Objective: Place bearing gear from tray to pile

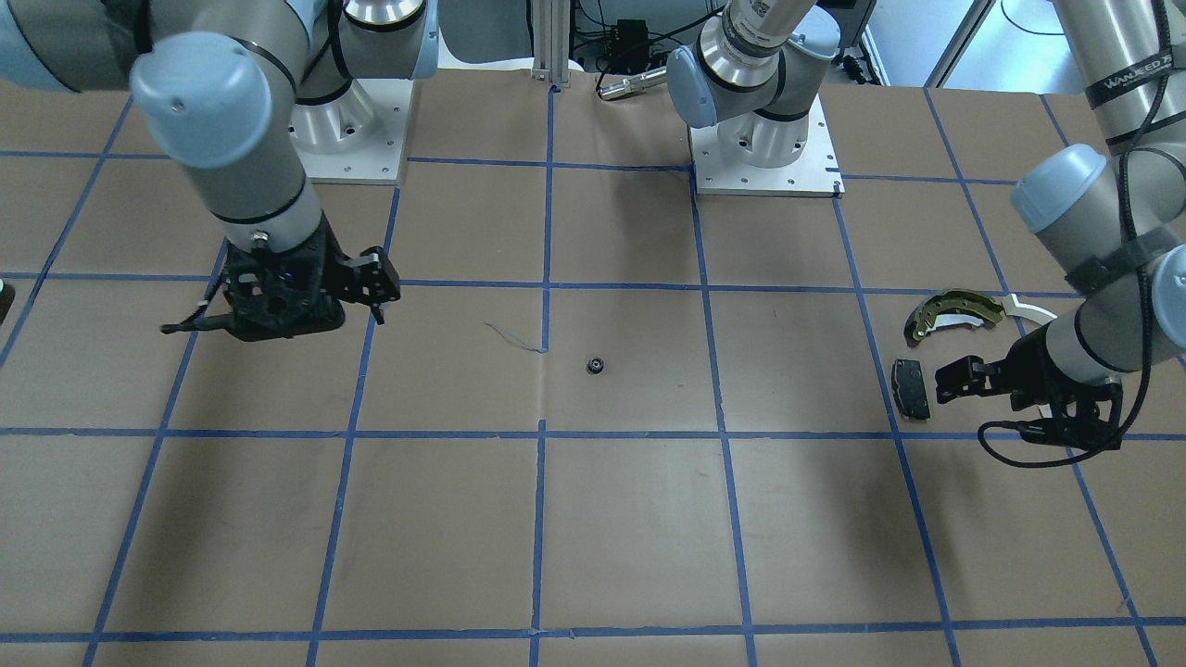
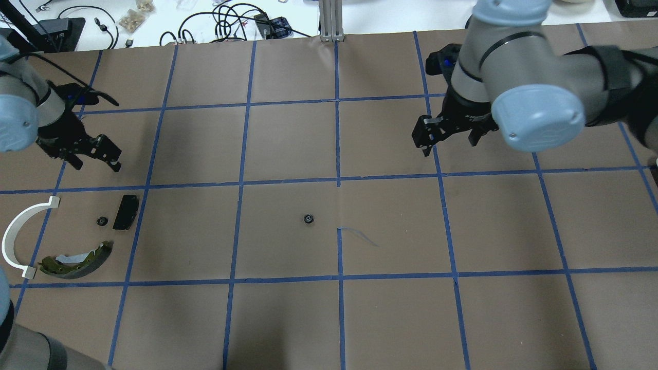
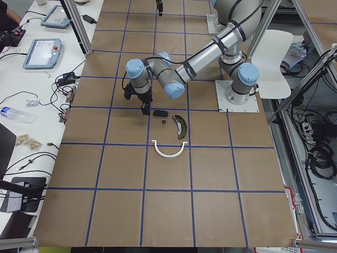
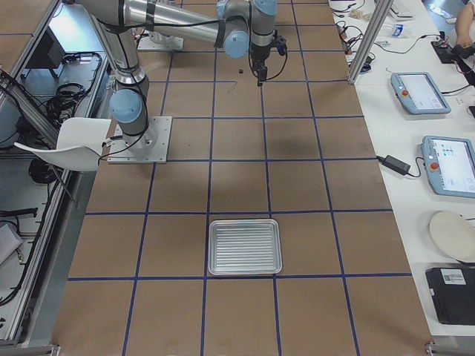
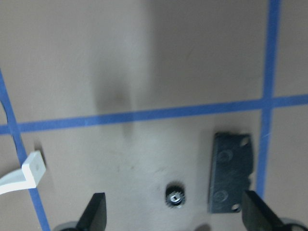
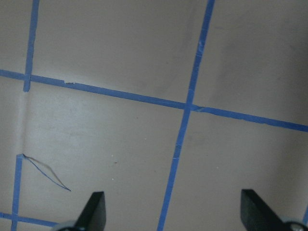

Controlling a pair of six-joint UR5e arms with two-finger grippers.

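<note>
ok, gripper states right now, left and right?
Left gripper: open, holding nothing.
Right gripper: open, holding nothing.

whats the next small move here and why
Probably swing the left hand toward the bearing gear lying alone mid-table. That hand is open and empty by the pile, where a second gear already sits beside the black pad.
</note>
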